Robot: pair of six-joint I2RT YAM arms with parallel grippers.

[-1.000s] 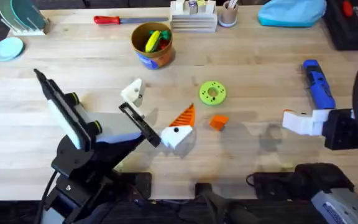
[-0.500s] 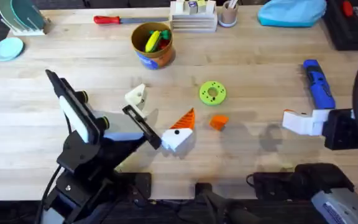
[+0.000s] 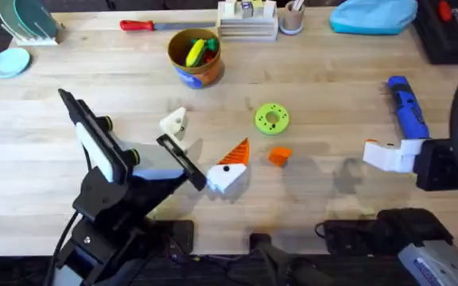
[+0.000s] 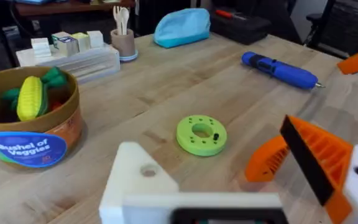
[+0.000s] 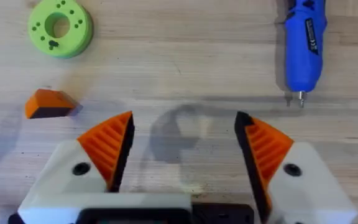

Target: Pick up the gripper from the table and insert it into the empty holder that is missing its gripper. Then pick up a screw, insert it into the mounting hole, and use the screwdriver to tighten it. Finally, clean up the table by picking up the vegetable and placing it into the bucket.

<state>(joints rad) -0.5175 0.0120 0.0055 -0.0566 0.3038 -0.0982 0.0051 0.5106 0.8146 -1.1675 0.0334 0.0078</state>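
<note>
Two white fingers with orange ribbed pads make up your right fingers (image 5: 107, 146). They are spread wide with only bare bench (image 3: 332, 63) between them, and they sit low over the wood near the right edge. In the overhead view, your right fingers (image 3: 380, 154) point toward the middle of the bench.

Your left fingers (image 4: 319, 165) are also wide apart and hold nothing. One has its orange ridged pad. The other is the holder (image 3: 173, 121), a bare cream-white wedge (image 4: 138, 177) on a black bracket with no pad on its face.

The gripper (image 3: 279, 156) you need is a small orange block lying on the bench just beside the padded left finger, on the side toward your right arm. From the right wrist it is ahead of the pads and off to one side (image 5: 48, 104), touching neither.

The green disc (image 3: 272, 118) lies flat just beyond the block and is also seen from the left wrist (image 4: 201, 134). The screwdriver (image 3: 406, 107) is blue and lies on its side near the right fingers, with its metal tip toward them (image 5: 304, 43).

The bucket (image 3: 199, 76) stands upright toward the far edge of the bench with a yellow corn (image 3: 195, 52) inside. A red-handled tool (image 3: 137, 25) lies beyond it.
</note>
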